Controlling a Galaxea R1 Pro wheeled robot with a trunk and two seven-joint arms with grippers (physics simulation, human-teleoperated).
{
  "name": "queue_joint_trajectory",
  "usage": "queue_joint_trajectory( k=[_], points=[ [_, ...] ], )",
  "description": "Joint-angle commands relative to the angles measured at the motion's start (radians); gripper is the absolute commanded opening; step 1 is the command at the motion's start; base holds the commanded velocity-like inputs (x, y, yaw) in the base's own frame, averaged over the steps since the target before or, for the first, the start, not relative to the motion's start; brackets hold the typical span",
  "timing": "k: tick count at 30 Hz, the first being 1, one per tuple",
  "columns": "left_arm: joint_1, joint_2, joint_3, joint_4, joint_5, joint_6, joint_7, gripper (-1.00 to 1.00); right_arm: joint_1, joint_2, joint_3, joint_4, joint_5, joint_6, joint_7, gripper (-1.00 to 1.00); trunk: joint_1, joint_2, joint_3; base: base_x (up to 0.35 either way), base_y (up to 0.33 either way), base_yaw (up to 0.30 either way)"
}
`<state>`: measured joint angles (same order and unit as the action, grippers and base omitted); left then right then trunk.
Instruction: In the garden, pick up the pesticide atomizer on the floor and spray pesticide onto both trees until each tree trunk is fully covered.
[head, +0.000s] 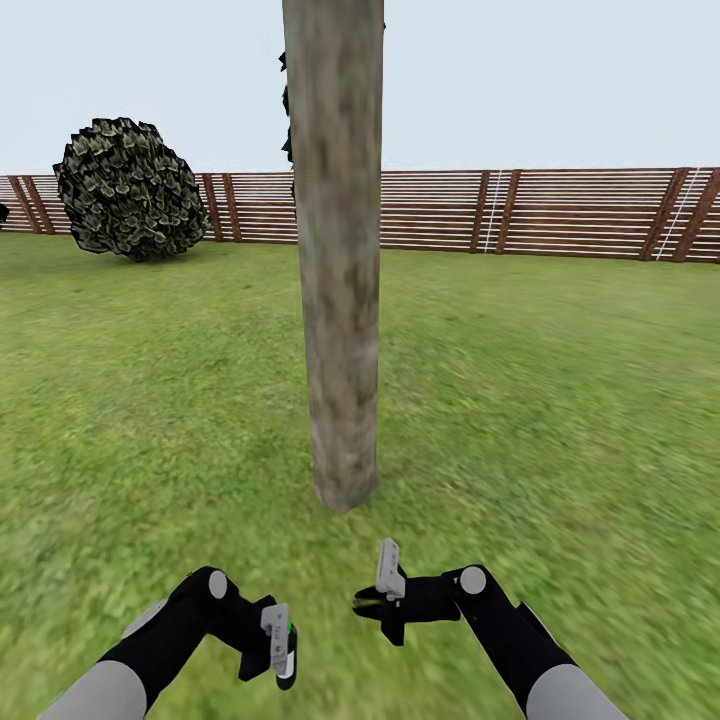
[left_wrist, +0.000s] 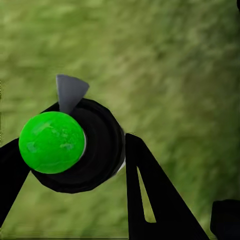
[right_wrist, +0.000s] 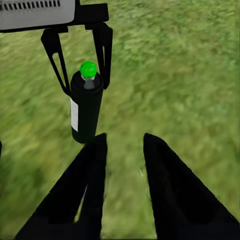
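Left gripper (head: 284, 660) closed around the pesticide atomizer (right_wrist: 86, 107): black bottle, green cap, held between both fingers above the floor (head: 560, 400), clear of the grass. Right gripper (head: 372, 603) empty, fingers spread apart, just beside the left one. Tree trunk (head: 338, 300) stands directly ahead of both grippers, near. Fence (head: 560, 212) and a round shrub (head: 130, 188) at the far edge of the garden
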<state>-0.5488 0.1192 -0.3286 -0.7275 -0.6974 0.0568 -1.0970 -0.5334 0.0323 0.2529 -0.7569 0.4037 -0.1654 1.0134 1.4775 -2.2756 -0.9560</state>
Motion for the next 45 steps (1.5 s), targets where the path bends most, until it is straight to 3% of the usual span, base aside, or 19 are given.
queue_joint_trajectory(
  k=[1, 2, 3, 7, 8, 10, 13, 14, 15, 17, 18, 22, 25, 27, 30, 31, 35, 42, 45],
  points=[
    [0.0, 0.013, -0.003, -0.002, 0.0, 0.006, -0.003, -1.0, 0.0, 0.0, -0.002, -0.001, 0.01, -0.009, 0.001, 1.0, 0.0, 0.0, -0.001, 0.0, 0.0, 0.0],
    [0.001, 0.062, -0.003, -0.001, -0.001, 0.006, -0.003, -1.0, 0.0, -0.004, -0.003, 0.0, 0.011, -0.009, 0.001, 1.0, 0.0, 0.0, -0.001, 0.0, 0.0, 0.0],
    [0.002, 0.085, -0.002, -0.001, -0.001, 0.006, -0.002, -1.0, 0.0, -0.005, -0.004, 0.001, 0.011, -0.009, 0.001, 1.0, 0.0, 0.0, -0.001, 0.0, 0.0, 0.0],
    [0.003, 0.139, 0.0, -0.001, 0.002, 0.013, 0.041, -1.0, 0.001, -0.013, -0.007, 0.039, 0.011, -0.012, -0.005, 1.0, 0.0, 0.0, -0.001, 0.0, 0.0, 0.0],
    [0.003, 0.145, 0.003, 0.0, 0.005, 0.016, 0.077, -1.0, 0.001, -0.018, -0.01, 0.065, 0.01, -0.013, -0.01, 1.0, 0.0, 0.0, -0.001, 0.0, 0.0, 0.0],
    [0.003, 0.144, 0.05, 0.036, 0.017, 0.018, 0.23, -1.0, 0.001, -0.051, -0.052, 0.155, 0.006, -0.018, -0.084, 1.0, 0.0, 0.0, -0.001, 0.0, 0.0, 0.0],
    [0.004, 0.115, 0.142, 0.145, 0.055, 0.011, 0.393, -1.0, 0.001, -0.074, -0.153, 0.282, 0.006, -0.06, -0.255, 1.0, 0.0, 0.0, -0.001, 0.0, 0.0, 0.0],
    [0.004, 0.102, 0.167, 0.173, 0.076, 0.009, 0.43, -1.0, 0.001, -0.076, -0.177, 0.323, 0.005, -0.083, -0.308, 1.0, 0.0, 0.0, -0.001, 0.0, 0.0, 0.0],
    [0.004, 0.077, 0.213, 0.211, 0.128, 0.007, 0.514, -1.0, 0.001, -0.079, -0.215, 0.394, 0.005, -0.128, -0.425, 1.0, 0.0, 0.0, -0.001, 0.0, 0.0, 0.0],
    [0.005, 0.053, 0.242, 0.242, 0.186, 0.006, 0.611, -1.0, 0.001, -0.081, -0.241, 0.453, 0.005, -0.162, -0.558, 1.0, 0.0, 0.0, -0.001, 0.0, 0.0, 0.0],
    [0.004, 0.027, 0.254, 0.278, 0.253, 0.005, 0.718, -1.0, 0.001, -0.082, -0.254, 0.514, 0.005, -0.187, -0.707, 1.0, 0.0, 0.0, -0.001, 0.0, 0.0, 0.0],
    [0.004, -0.022, 0.261, 0.344, 0.421, 0.0, 0.908, -1.0, 0.001, -0.083, -0.264, 0.622, -0.013, -0.238, -1.052, 1.0, 0.0, 0.0, -0.001, 0.0, 0.0, 0.0],
    [0.004, -0.036, 0.262, 0.372, 0.521, -0.048, 0.962, -1.0, 0.018, -0.075, -0.269, 0.665, -0.1, -0.37, -1.217, 1.0, 0.0, 0.0, -0.001, 0.0, 0.0, 0.0],
    [0.005, -0.041, 0.263, 0.406, 0.568, -0.068, 0.971, -1.0, 0.033, -0.076, -0.27, 0.69, -0.142, -0.441, -1.251, 1.0, 0.0, 0.0, -0.001, 0.0, 0.0, 0.0],
    [0.006, -0.044, 0.268, 0.455, 0.619, -0.075, 0.968, -1.0, 0.045, -0.083, -0.272, 0.712, -0.158, -0.468, -1.264, 1.0, 0.0, 0.0, -0.001, 0.0, 0.0, 0.0],
    [0.006, -0.041, 0.29, 0.467, 0.688, -0.077, 0.963, -1.0, 0.058, -0.091, -0.272, 0.718, -0.162, -0.475, -1.267, 1.0, 0.0, 0.0, -0.001, 0.0, 0.0, 0.0],
    [0.006, -0.037, 0.308, 0.473, 0.775, -0.076, 0.971, -1.0, 0.067, -0.097, -0.272, 0.722, -0.165, -0.478, -1.268, 1.0, 0.0, 0.0, -0.001, 0.0, 0.0, 0.0],
    [0.005, -0.059, 0.303, 0.471, 0.725, -0.048, 0.972, -1.0, 0.084, -0.083, -0.278, 0.723, -0.167, -0.479, -1.269, 1.0, 0.0, 0.0, -0.001, 0.0, 0.0, 0.0],
    [-0.007, -0.1, 0.303, 0.469, 0.714, 0.077, 0.974, -1.0, 0.085, -0.081, -0.315, 0.72, -0.167, -0.479, -1.27, 1.0, 0.0, 0.0, -0.001, 0.0, 0.0, 0.0]
  ],
)
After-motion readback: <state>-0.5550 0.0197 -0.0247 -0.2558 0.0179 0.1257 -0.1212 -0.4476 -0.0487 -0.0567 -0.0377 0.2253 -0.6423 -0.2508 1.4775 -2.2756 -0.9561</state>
